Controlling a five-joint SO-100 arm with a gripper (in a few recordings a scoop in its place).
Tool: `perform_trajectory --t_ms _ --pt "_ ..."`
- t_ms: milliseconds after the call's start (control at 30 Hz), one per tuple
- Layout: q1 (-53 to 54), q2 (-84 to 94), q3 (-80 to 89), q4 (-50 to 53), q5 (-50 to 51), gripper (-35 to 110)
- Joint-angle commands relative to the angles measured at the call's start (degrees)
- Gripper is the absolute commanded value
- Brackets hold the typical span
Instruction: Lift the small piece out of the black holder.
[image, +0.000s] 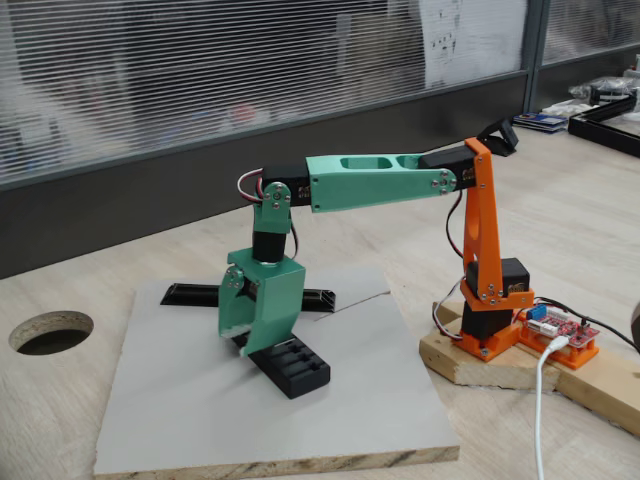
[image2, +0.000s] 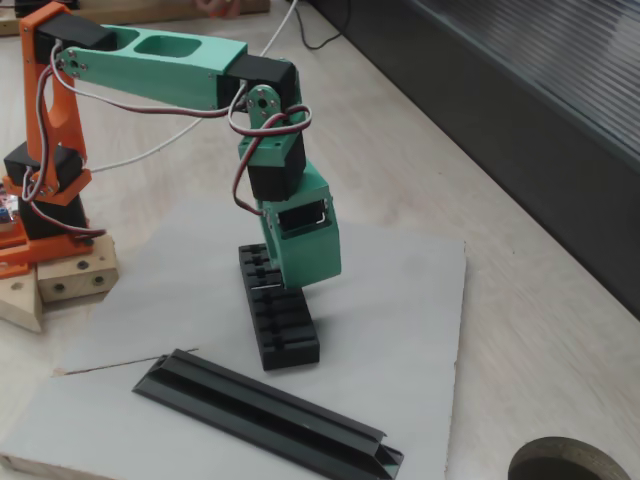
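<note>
The black holder lies on the grey board, a short slotted block. My green gripper points straight down with its tips on or just above the holder's far end. In both fixed views the fingers narrow toward each other at the bottom, but the overhead view shows the tips apart, with an open gap between them. A faint pale line shows on the holder beside the tips; I cannot tell if it is the small piece.
A longer, thinner black bar lies on the grey board beside the holder. The orange arm base stands on a wooden block at the board's side. A round hole is cut in the wooden table.
</note>
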Motion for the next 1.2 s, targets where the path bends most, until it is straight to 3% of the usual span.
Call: perform_trajectory --t_ms 0,867,1167 --pt "-0.26 0.35 -1.05 -4.04 0.35 35" --pt "-0.18 0.26 -0.09 -4.83 0.35 35" --pt "-0.09 0.26 -0.35 -0.62 0.35 35"
